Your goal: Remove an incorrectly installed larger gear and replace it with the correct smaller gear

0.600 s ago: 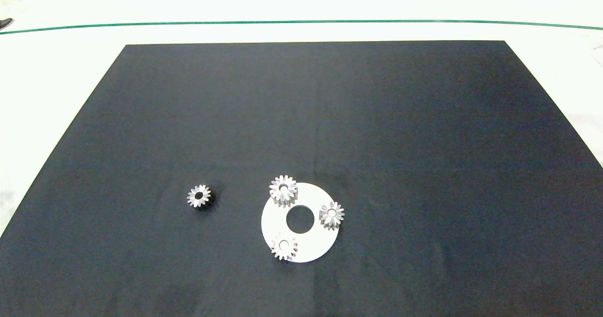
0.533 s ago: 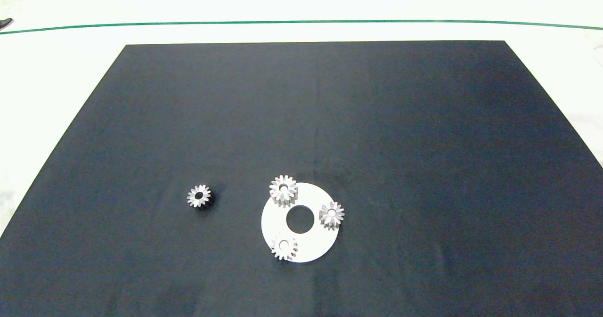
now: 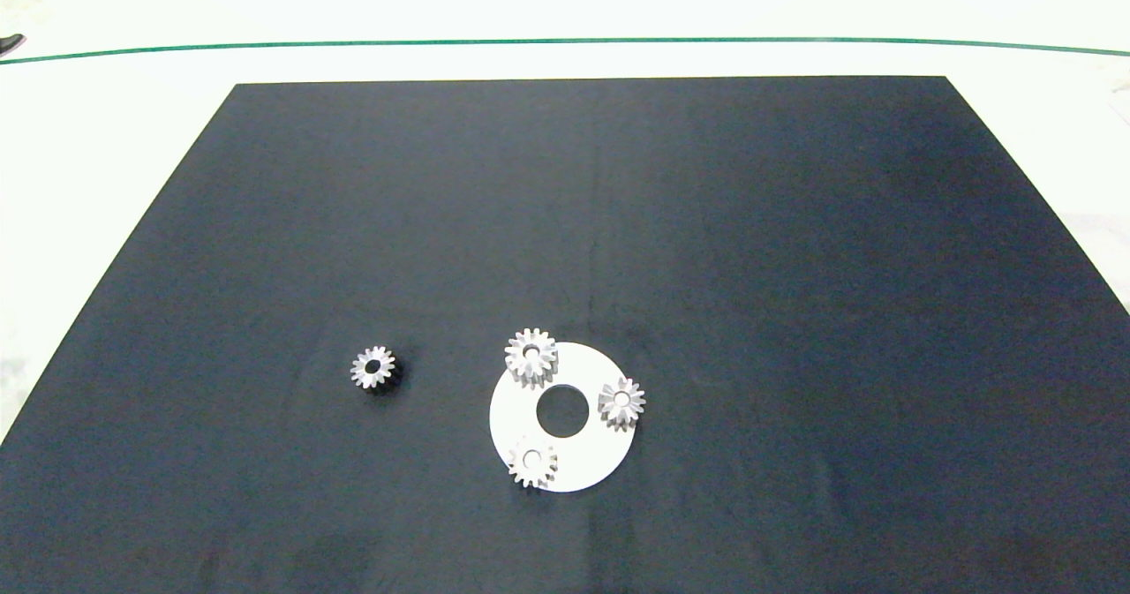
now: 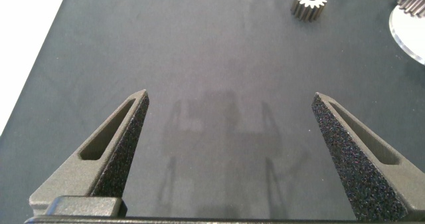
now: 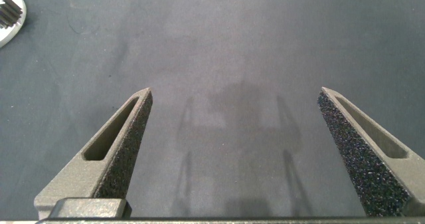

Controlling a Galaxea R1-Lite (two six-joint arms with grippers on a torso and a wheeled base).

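Grey textured jaws of the left gripper (image 4: 230, 127) and right gripper (image 5: 234, 121) are spread wide, both hovering low over the black mat (image 3: 794, 267) on the tabletop, holding nothing. Larger gear (image 3: 531, 356), shiny with pointed teeth, sits on the white disc (image 3: 578, 466) rim beside two small gears; the smaller gear (image 3: 374, 368) lies alone on the mat, left of the disc.

change: none visible in the head view | gears on the white disc (image 3: 583, 466): same places in each head picture | smaller gear (image 3: 373, 368) on the black mat (image 3: 794, 267): same place | arms: outside the head view in each
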